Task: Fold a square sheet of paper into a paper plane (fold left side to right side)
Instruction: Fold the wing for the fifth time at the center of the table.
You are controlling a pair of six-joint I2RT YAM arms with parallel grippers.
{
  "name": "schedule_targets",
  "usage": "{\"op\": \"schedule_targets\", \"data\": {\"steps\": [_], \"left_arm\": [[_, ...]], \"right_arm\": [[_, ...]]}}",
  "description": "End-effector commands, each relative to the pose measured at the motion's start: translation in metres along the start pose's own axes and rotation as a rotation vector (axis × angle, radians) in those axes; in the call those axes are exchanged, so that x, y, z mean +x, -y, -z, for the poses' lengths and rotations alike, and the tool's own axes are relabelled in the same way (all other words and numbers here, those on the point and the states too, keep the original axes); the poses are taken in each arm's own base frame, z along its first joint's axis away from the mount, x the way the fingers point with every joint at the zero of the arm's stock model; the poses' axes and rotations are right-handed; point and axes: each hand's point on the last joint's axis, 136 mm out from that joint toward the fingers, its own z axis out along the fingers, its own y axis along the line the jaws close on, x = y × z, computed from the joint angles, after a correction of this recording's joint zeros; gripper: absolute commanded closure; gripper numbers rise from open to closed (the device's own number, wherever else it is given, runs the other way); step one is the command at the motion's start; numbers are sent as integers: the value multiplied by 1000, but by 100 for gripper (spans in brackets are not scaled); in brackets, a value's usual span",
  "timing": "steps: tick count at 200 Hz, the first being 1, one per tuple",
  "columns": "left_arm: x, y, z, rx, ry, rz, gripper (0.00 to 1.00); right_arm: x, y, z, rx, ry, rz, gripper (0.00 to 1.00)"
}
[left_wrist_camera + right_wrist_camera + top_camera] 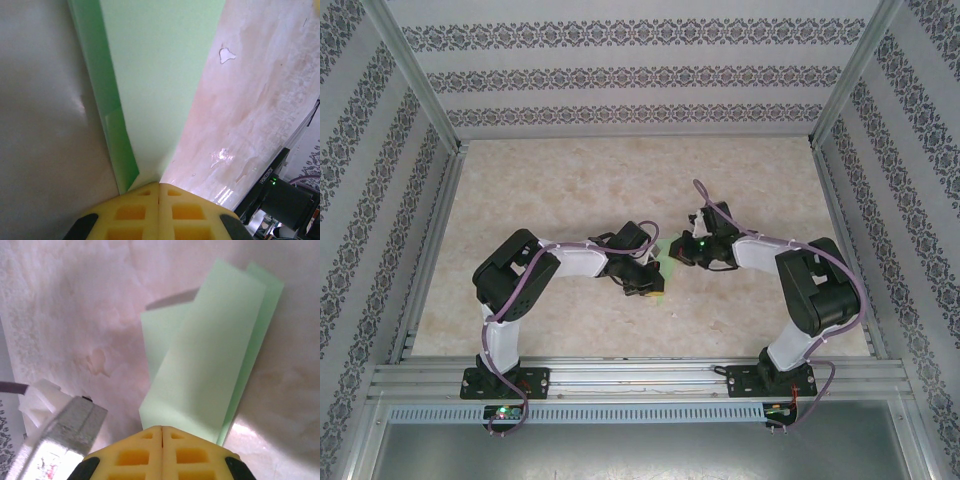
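my left pincer squeezed closed on the folded paper, right pincer shut above its other end

The beige marbled tabletop was glossy and bore a small white chipped patch. Wall panels with dark ornamental bands stood on three sides, framed by aluminium posts. An aluminium rail and a slotted grey strip ran along the near edge.
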Motion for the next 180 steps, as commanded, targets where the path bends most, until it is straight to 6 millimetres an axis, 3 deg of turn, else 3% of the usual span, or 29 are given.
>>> {"op": "schedule_targets", "data": {"steps": [1,52,116,180], "left_arm": [[13,-42,-7,-122,-34,66,100],[11,-28,0,-92,-23,48,100],[-10,29,29,48,21,-31,100],[-28,31,14,58,-14,-43,100]], "right_arm": [[-4,-3,-5,-8,-17,4,100],[-6,23,-22,58,-38,-20,100],[16,50,-30,119,-100,-64,100],[21,55,-28,141,-101,-74,100]]}}
